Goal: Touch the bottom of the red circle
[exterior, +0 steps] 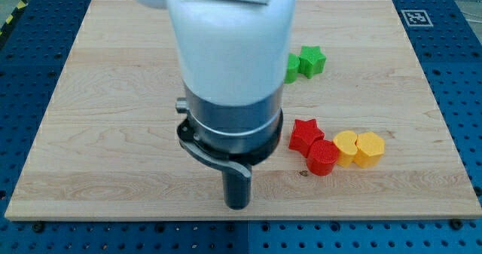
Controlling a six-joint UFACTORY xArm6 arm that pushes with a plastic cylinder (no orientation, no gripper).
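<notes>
Four blocks clustered toward the surface's [113,133] right edge; your red circle [323,158] sat lowest, my tip [237,205] near the bottom edge, positioned to approach its underside; no gripper fitted.

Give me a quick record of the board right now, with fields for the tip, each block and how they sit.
tip: my tip rests on the board, toward the view's left and below the red circle
red circle: touching the red star
red star: up-left of the circle
yellow blocks: two, side by side, right of the circle
green star: near the top
green block: partly hidden by the arm
</notes>
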